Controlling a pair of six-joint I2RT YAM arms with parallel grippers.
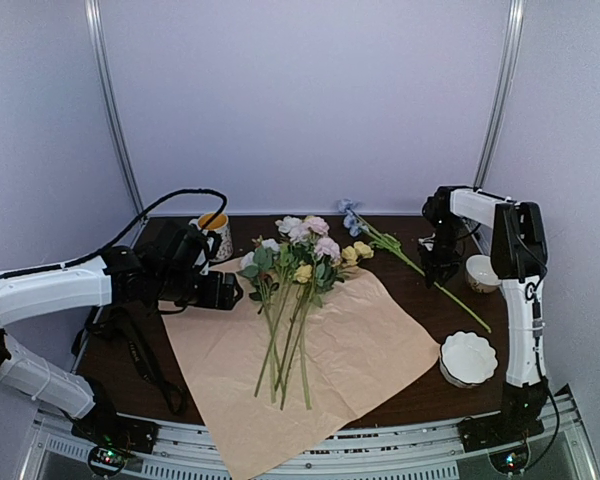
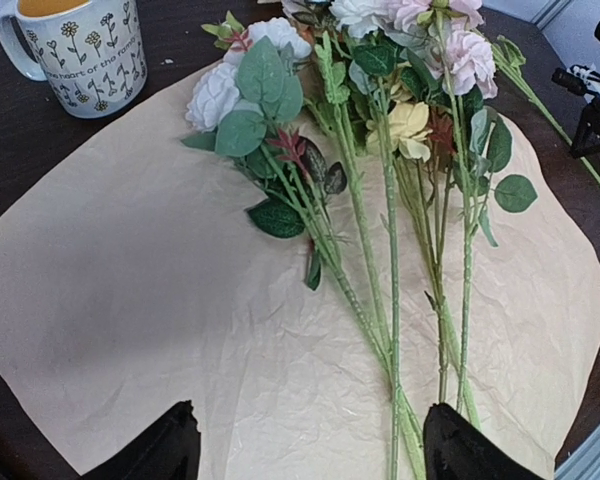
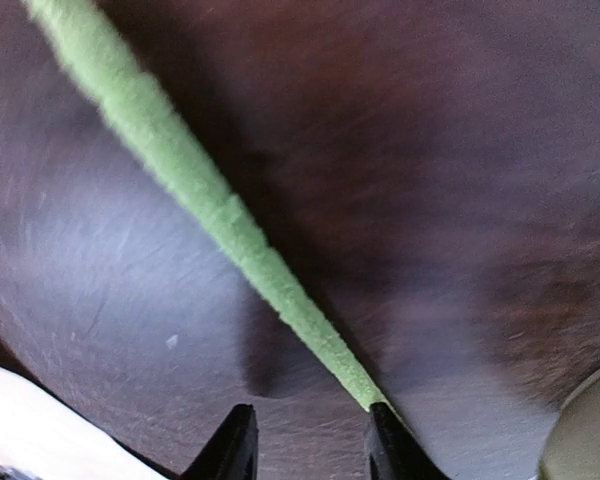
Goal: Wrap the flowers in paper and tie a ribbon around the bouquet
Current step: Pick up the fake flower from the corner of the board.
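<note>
Two-finger left gripper (image 2: 308, 418): wide open, empty, above the paper (image 2: 130, 300).
Right gripper (image 3: 310, 414): jaws part-open at a green stem (image 3: 180, 180); grip unclear.
Flowers (image 2: 408, 126): lying on the paper.

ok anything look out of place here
One blue-flowered stem lies apart from the flowers, off the paper on the table to the right, where the right gripper sits over it. The paper's near corner also overhangs the table edge.
</note>
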